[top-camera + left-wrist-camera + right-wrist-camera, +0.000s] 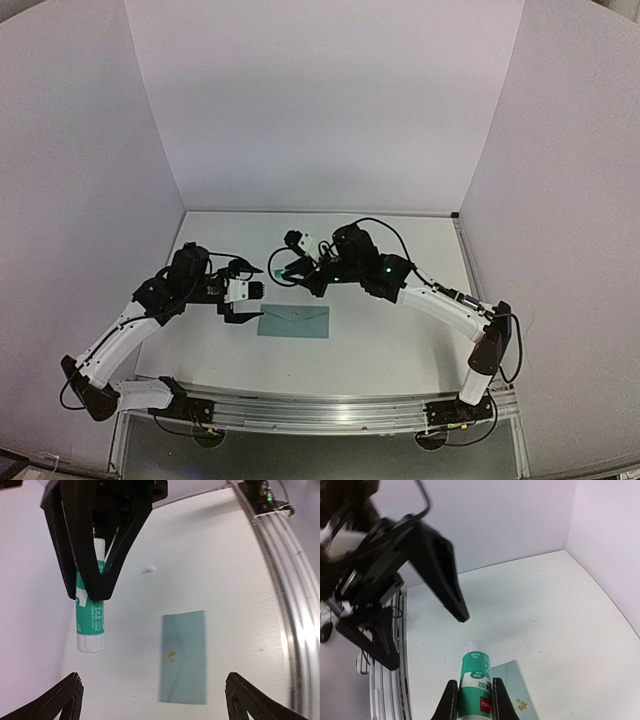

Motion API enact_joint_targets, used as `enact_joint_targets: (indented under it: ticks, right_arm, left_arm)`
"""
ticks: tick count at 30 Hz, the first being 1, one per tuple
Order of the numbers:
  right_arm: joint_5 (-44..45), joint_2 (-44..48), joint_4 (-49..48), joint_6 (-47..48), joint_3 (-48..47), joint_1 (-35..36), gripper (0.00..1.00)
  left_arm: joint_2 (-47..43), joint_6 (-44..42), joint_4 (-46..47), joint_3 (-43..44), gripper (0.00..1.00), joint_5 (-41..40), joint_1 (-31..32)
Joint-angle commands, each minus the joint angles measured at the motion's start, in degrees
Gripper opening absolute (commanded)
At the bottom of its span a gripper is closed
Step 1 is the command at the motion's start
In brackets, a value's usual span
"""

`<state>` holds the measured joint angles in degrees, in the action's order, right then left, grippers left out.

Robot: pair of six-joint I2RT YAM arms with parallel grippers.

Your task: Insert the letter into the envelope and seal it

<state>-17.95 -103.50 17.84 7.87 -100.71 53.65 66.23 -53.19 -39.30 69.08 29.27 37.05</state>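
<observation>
The pale teal envelope (293, 321) lies flat on the white table with its flap down and a small gold mark at the flap's tip; it also shows as the envelope (183, 657) and the envelope (519, 696). The letter is out of view. My right gripper (284, 271) hovers just behind the envelope's left end, shut on a green-and-white glue stick (476, 677). That glue stick (90, 617) points left above bare table. My left gripper (246, 302) stands open left of the envelope, its jaws wide apart and nothing between them.
A small white object (148, 570) lies on the table beyond the envelope. White walls enclose the table on three sides. A metal rail (330, 410) runs along the near edge. One black finger (440, 570) of the left gripper hangs close in front of the right gripper.
</observation>
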Motion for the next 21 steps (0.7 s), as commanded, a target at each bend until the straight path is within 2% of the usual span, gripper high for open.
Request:
enact_joint_targets:
  ticks: [1, 5, 11, 17, 21]
  right_arm:
    - [7.5, 1.0, -6.1, -28.7, -2.6, -0.6, 0.00]
    - [7.5, -0.6, -5.9, -43.9, -3.9, -1.2, 0.00]
    - [3.3, -3.6, -5.8, -57.0, -6.1, -1.1, 0.00]
    - [1.7, -5.1, -5.8, -60.2, -5.9, -0.7, 0.00]
    - [0.9, -5.6, -5.6, -60.6, -7.4, -0.5, 0.00]
  left_arm:
    - [-5.1, -8.6, 32.5, -11.4, 0.97, -12.4, 0.2]
    - [-7.5, -11.0, 46.5, -18.6, 0.96, -17.4, 0.3]
    - [-9.4, -16.0, 53.2, -23.5, 0.95, -15.3, 0.5]
    - [-5.3, -15.2, 57.5, -23.1, 0.90, -18.2, 1.6]
    - [-2.9, -14.4, 55.1, -21.5, 0.78, -18.2, 2.5]
